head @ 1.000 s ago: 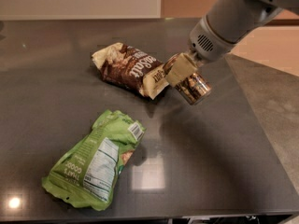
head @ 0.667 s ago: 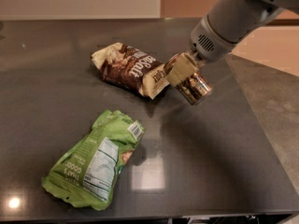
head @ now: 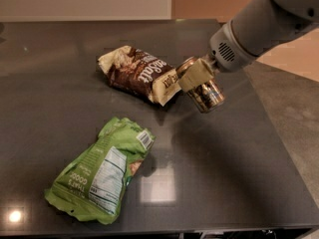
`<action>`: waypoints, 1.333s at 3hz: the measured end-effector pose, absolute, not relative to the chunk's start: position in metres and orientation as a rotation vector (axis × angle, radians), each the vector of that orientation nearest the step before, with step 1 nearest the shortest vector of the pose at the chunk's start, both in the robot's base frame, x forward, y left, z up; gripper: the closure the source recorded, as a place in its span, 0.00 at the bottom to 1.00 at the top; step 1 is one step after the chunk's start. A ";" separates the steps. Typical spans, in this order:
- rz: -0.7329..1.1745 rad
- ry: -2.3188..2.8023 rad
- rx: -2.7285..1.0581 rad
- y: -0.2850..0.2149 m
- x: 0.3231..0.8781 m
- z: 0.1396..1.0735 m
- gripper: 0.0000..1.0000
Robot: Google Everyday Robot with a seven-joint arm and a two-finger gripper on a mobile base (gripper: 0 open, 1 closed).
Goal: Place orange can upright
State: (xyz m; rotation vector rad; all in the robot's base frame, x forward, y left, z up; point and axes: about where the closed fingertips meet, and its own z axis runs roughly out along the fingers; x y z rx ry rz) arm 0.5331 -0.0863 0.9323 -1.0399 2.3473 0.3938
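The orange can (head: 208, 95) is coppery with dark markings and a silver rim. It is held tilted in the air above the dark table (head: 224, 168), just right of the brown snack bag (head: 139, 73). My gripper (head: 195, 76) comes in from the upper right and is shut on the can, one tan finger (head: 194, 74) across its upper side. The can's lower end points down and to the right. The other finger is hidden behind the can.
A green snack bag (head: 102, 171) lies flat at the front left. The table's right edge (head: 279, 148) borders a lighter grey floor. A beige wall runs along the back.
The can and gripper have barely shifted; the hold looks the same.
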 end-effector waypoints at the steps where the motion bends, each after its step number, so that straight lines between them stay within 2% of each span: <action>1: 0.443 2.259 -0.965 -0.091 0.530 0.932 1.00; 4: 0.580 1.880 -0.764 -0.125 0.520 0.904 1.00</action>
